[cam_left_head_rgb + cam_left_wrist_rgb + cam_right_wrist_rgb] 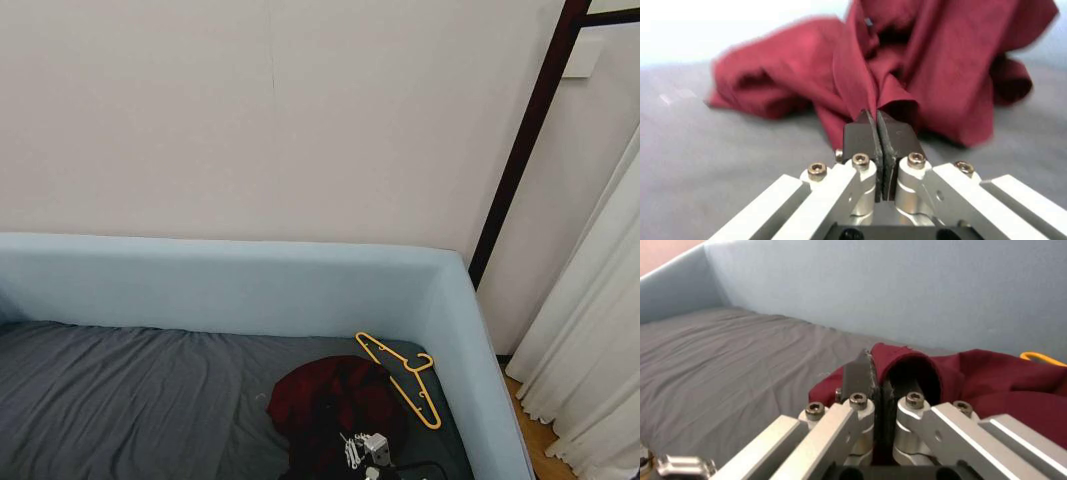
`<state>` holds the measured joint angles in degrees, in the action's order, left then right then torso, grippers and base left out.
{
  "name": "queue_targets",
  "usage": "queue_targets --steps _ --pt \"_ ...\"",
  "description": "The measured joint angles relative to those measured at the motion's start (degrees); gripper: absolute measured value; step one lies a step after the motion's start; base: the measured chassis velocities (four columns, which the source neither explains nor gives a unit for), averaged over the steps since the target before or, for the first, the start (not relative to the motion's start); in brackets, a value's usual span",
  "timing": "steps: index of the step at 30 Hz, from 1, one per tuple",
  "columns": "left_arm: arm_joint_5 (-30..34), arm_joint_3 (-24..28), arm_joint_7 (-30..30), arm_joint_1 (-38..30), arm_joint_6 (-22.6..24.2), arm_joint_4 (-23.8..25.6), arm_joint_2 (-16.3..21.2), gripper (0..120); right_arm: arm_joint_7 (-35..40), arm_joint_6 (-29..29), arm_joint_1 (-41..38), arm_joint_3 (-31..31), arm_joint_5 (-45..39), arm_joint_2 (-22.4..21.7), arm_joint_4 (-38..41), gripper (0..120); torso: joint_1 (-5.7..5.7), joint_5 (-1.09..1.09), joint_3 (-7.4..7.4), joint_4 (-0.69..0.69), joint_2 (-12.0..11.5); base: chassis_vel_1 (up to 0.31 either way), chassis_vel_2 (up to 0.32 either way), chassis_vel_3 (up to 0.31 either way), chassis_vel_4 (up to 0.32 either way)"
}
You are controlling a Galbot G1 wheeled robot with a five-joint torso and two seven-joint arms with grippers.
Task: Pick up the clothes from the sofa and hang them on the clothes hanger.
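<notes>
A dark red garment point(335, 405) lies crumpled on the grey sofa seat point(120, 400), close to the right armrest. A yellow hanger point(400, 375) rests flat just beyond it, against the backrest corner. In the left wrist view my left gripper point(877, 114) is shut, pinching a fold of the red garment point(940, 65) at its tips. My right gripper point(877, 365) is shut on an edge of the garment point(987, 385), and the cloth drapes over one finger. The hanger point(1040, 358) peeks out behind the cloth. Metal gripper parts point(365, 450) show over the garment at the head view's lower edge.
The light blue backrest point(230, 285) and right armrest point(480, 370) enclose the seat. A black rack pole point(520, 150) leans up the wall to the right of the sofa. White curtains point(590, 340) hang at the far right. The grey seat stretches free to the left.
</notes>
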<state>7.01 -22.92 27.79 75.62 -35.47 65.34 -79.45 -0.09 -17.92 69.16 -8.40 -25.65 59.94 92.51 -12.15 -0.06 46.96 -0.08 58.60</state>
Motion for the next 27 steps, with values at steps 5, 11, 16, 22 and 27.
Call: queue_targets --steps 5,11,16,22,27 --pt "3.4 -2.0 0.1 0.4 -0.2 8.5 4.1 0 -0.1 0.1 -1.5 1.8 -0.9 -0.4 2.3 0 0.00 0.01 0.00 0.01 0.0 0.000 0.000 0.000 0.000" --pt "11.4 -3.9 -2.0 0.0 1.5 21.2 11.0 0 -1.5 0.3 -3.6 4.7 -3.1 -3.1 8.1 0 0.00 0.01 0.00 0.01 0.0 0.000 0.000 0.000 0.000" --pt "17.8 -4.7 -4.8 -1.9 5.5 31.8 19.2 0 -5.2 0.2 -6.0 8.1 -7.5 -6.7 15.7 0 0.00 0.01 0.00 0.00 0.0 0.000 0.000 0.000 0.000" --pt "22.4 -5.8 -6.6 -3.1 8.2 38.2 25.9 0 -9.3 0.2 -7.4 11.3 -13.7 -9.9 22.0 0 0.00 0.02 -0.01 0.00 0.0 0.000 0.000 0.000 0.000" --pt "24.9 -6.4 -8.3 -4.7 9.4 41.0 29.0 0 -12.0 0.2 -9.4 13.1 -17.5 -13.1 25.6 0 0.00 0.00 -0.01 0.01 0.0 0.000 0.000 0.000 0.000"
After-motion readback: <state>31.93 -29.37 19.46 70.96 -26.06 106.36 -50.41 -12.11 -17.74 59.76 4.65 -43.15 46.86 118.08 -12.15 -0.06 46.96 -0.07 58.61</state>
